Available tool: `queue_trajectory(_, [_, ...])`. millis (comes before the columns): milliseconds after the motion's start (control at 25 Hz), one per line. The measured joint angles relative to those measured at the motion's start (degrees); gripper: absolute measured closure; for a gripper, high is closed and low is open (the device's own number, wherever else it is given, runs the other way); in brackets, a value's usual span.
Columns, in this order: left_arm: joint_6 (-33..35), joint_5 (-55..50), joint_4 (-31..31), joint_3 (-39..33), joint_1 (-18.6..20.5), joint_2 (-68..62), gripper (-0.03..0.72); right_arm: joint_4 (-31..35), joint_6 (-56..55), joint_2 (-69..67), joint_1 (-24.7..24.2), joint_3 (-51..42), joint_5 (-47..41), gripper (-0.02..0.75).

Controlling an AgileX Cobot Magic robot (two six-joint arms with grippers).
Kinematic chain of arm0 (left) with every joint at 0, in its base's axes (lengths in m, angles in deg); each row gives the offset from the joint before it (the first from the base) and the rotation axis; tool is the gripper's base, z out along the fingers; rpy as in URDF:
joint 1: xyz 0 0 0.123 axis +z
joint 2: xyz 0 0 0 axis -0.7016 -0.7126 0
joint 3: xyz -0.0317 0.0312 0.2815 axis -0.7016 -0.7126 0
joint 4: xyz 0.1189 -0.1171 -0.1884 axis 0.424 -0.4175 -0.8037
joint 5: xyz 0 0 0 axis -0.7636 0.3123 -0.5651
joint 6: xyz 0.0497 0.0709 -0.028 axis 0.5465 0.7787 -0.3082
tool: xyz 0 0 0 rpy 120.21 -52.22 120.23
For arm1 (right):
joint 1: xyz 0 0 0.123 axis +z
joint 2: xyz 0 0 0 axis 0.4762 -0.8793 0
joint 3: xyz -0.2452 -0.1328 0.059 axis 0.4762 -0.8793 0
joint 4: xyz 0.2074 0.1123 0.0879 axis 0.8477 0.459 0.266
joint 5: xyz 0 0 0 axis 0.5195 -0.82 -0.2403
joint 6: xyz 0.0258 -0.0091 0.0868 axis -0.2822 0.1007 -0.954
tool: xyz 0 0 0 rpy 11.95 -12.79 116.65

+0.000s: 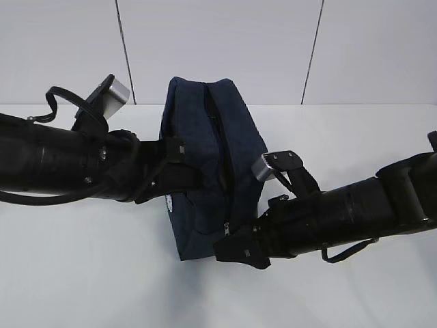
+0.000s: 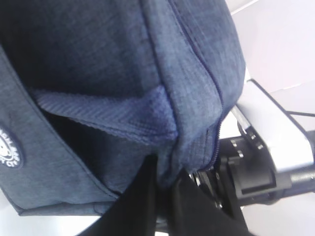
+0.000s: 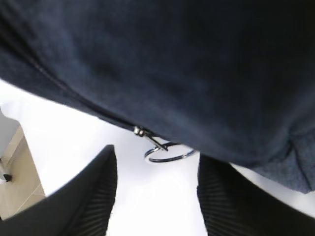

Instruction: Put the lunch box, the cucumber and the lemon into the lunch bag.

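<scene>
bag: we see one lunch bag point(image 1: 208, 171), dark navy, in the middle of the white table point(image 1: 355, 137) between the two arms.
long axis: in the exterior view its length runs from the far end near the wall toward the camera, with the zipper point(image 1: 217, 147) along the top, following that line.
left wrist only: we get the white round logo point(image 2: 9, 147) on the bag's side and a ribbed strap point(image 2: 113, 115) across the fabric, which the right wrist view does not show.
right wrist only: we see one metal ring pull point(image 3: 167, 152) hanging off the zipper end under the bag, between the two dark fingers point(image 3: 88, 196).
left gripper point(image 2: 167, 196): clenched, its fingers pressed to the bag's fabric near the zipper seam; we cannot tell whether fabric is pinched.
right gripper point(image 3: 155, 196): jaws apart, holding nothing; the ring sits in the gap without touching either finger.
count: one bag, two grippers; lunch box, cucumber and lemon show in no view.
</scene>
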Motion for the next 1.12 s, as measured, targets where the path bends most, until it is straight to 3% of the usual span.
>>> queue_trajectory(160, [0.00, 0.00, 0.00, 0.00, 0.00, 0.00, 0.691, 0.00, 0.00, -0.51, 0.00, 0.58, 2.18, 0.354])
queue_trajectory(480, [0.04, -0.21, 0.00, 0.00, 0.00, 0.00, 0.691, 0.00, -0.12, -0.65, 0.00, 0.71, 3.24, 0.615])
queue_trajectory(720, [0.04, -0.43, -0.09, 0.00, 0.00, 0.00, 0.691, 0.00, -0.21, -0.65, 0.00, 0.71, 3.35, 0.652])
queue_trajectory(880, [0.04, -0.43, -0.09, 0.00, 0.00, 0.00, 0.691, -0.24, -0.45, -0.65, 0.00, 0.71, 2.31, 0.721])
queue_trajectory(1120, [0.04, 0.23, -0.09, 0.00, 0.00, 0.00, 0.691, -6.25, -3.62, -0.65, 0.00, 0.71, 1.45, 0.730])
